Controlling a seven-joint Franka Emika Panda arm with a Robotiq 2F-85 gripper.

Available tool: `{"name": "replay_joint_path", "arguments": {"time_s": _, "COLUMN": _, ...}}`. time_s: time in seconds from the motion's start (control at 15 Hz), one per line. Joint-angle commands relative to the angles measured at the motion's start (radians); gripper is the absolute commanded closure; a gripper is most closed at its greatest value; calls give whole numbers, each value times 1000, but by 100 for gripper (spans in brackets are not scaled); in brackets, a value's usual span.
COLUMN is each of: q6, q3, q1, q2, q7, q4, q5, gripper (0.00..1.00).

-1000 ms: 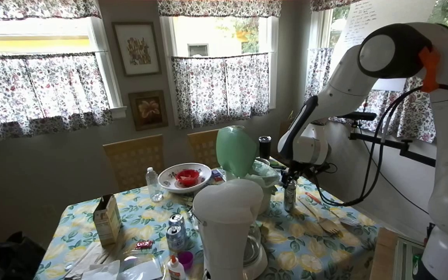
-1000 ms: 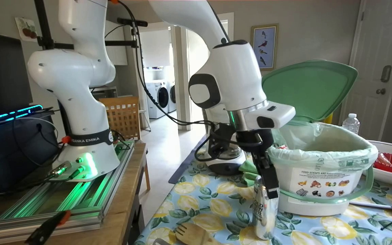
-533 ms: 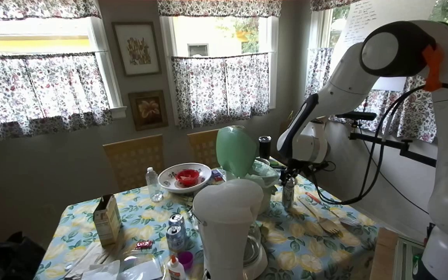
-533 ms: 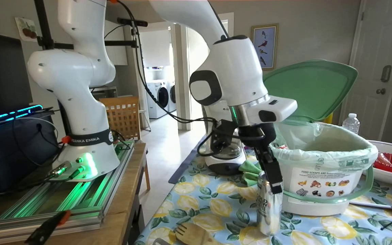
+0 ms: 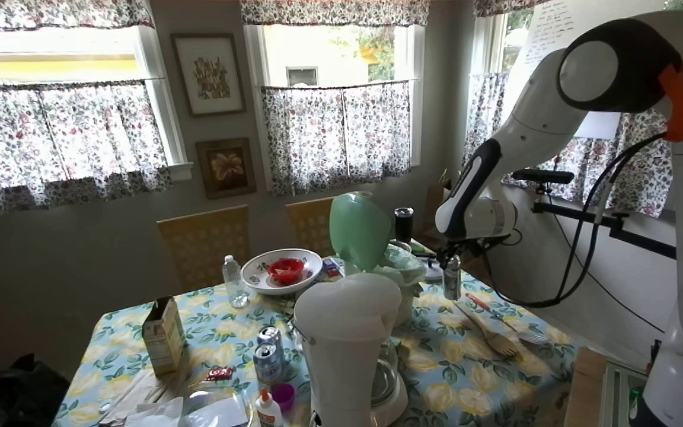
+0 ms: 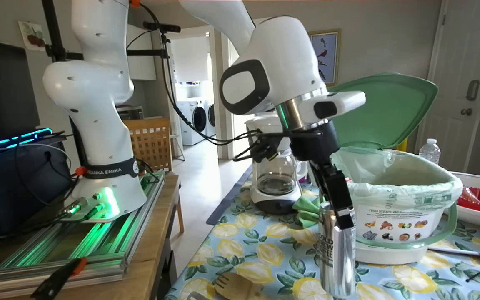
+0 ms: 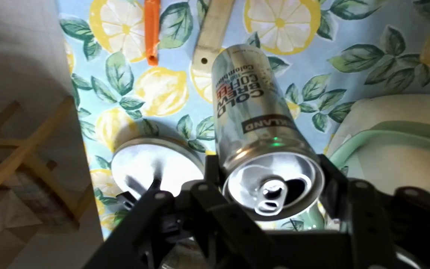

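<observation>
Gripper (image 7: 271,170) has its fingers (image 7: 212,170) clamped on both sides of a silver coffee can (image 7: 256,108), centre of the wrist view. The can appears clear of the tablecloth (image 7: 162,91), though the angle leaves this uncertain. A green-lidded bin (image 6: 394,221) stands at right in an exterior view; a wooden fork (image 6: 233,286) lies at lower centre.

Wrist view: "COLD BREW COFFEE" on can (image 7: 258,116). In an exterior view: "FOOD SCRAPS" on bin (image 6: 397,210), 4 o'clock; "RANKA EMIKA" on arm collar (image 6: 112,169), 9 o'clock.
</observation>
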Motion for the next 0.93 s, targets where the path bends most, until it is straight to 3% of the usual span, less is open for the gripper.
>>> {"name": "replay_joint_path", "arguments": {"time_s": 0.0, "q6": 35, "q3": -181, "q1": 160, "q2": -43, "q7": 111, "q4": -23, "q5": -117, "gripper": 62}}
{"name": "replay_joint_path", "arguments": {"time_s": 0.2, "q6": 66, "q3": -280, "q1": 257, "q2": -69, "q7": 139, "q4": -20, "q5": -145, "gripper": 62}}
{"name": "replay_joint_path", "arguments": {"time_s": 0.47, "q6": 115, "q3": -337, "q1": 336, "q2": -131, "q7": 136, "q4": -21, "q5": -121, "gripper": 62}}
{"name": "replay_joint_path", "arguments": {"time_s": 0.87, "q6": 198, "q3": -285, "q1": 360, "q2": -254, "q7": 113, "q4": -14, "q5": -93, "gripper": 62}}
